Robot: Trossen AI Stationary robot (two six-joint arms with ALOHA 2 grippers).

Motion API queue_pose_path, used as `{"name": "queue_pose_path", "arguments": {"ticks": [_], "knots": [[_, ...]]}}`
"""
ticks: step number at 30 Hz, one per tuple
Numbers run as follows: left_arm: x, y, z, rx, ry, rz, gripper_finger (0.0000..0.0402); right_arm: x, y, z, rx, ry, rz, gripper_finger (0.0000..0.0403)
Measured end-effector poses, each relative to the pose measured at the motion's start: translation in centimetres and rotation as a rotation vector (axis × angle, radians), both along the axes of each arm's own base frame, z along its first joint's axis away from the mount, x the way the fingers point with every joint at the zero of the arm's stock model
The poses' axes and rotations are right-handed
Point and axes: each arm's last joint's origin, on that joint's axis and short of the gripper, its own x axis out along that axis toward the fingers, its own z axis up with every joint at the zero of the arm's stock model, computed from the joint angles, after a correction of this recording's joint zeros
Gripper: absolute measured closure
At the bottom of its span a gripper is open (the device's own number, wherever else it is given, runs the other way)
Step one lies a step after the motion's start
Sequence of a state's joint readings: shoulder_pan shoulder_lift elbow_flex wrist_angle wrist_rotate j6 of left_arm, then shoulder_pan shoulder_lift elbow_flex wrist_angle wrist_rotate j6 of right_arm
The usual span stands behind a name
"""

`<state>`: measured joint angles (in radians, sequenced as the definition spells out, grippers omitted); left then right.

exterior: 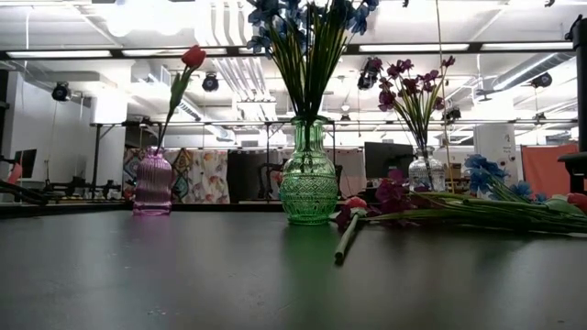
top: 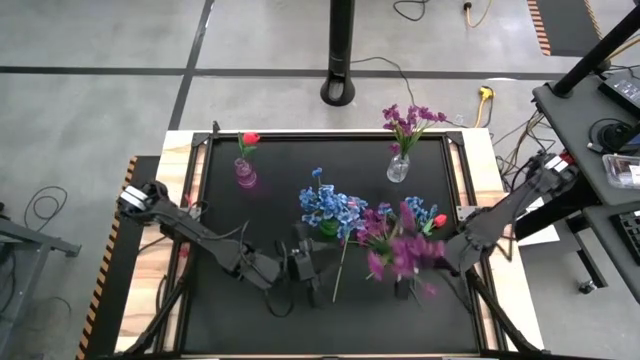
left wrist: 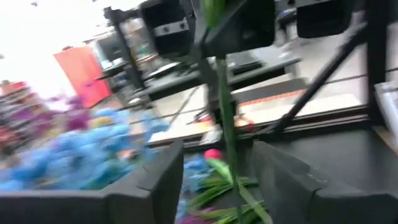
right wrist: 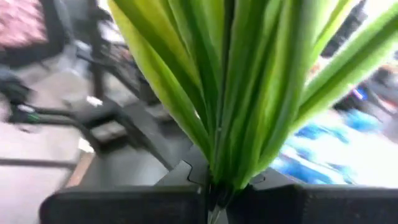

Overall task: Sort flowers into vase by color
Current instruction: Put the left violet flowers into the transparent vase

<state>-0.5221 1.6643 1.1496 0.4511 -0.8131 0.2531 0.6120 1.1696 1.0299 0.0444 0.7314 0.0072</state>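
Observation:
In the high view a pink vase (top: 245, 173) holds a red tulip, a clear vase (top: 398, 167) holds purple sprays, and a green vase (top: 328, 228) holds blue blooms (top: 330, 205). My right gripper (top: 432, 256) at the mat's right is shut on a purple spray (top: 400, 250). My left gripper (top: 308, 272) sits just near of the green vase, open (left wrist: 217, 162). A long green stem (left wrist: 225, 112) runs between its fingers; I cannot tell whether they touch it. That stem (top: 340, 268) hangs down from my right gripper, above the mat. A red tulip bud (top: 438, 220) lies by the right arm. My right gripper pinches the purple spray between its two fingers at the leafy base of its stem (right wrist: 216, 177). Long green leaves (right wrist: 205, 74) fan out from the shut fingers. In the high view the blossoms reach from the gripper toward the table's left, above the mat.
More purple (exterior: 390, 192) and blue flowers (exterior: 486, 174) lie on the mat at the low view's right. The black mat (top: 240, 320) has a raised frame, and the wooden table edge (top: 505, 300) runs outside it. A black pole base (top: 340, 92) stands beyond the far edge.

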Motion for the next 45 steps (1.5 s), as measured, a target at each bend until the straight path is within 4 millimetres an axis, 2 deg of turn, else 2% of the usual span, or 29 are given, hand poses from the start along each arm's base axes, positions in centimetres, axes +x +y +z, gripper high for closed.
{"name": "queue_pose_path", "arguments": {"ticks": [6,11,17,23,31,37,45], "knots": [[-2.0,0.0,1.1,0.063,0.049,0.193,0.0201,-2.3,-4.2,2.4,-0.044,0.115,-0.291,0.039],[-3.8,-0.4,1.5,0.023,0.094,0.177,0.02,-4.4,-8.0,3.3,0.024,0.062,-0.44,0.039],[-5.0,-0.1,1.4,-0.064,0.197,0.019,0.02,-6.3,-12.8,2.8,0.082,0.017,-0.631,0.039],[-5.0,0.1,1.1,-0.033,0.214,0.048,0.02,-7.2,-16.3,1.8,0.112,0.028,-0.76,0.039],[-5.1,0.3,1.2,-0.004,0.194,0.142,0.02,-7.4,-18.7,0.4,0.097,0.114,-0.911,0.039],[-5.2,0.6,1.2,0.024,0.175,0.228,0.02,-7.4,-19.4,-0.4,0.106,0.142,-0.914,0.039],[-5.3,0.6,1.2,0.033,0.181,0.235,0.02,-7.4,-20.0,-1.0,0.095,0.139,-0.943,0.039]]}}
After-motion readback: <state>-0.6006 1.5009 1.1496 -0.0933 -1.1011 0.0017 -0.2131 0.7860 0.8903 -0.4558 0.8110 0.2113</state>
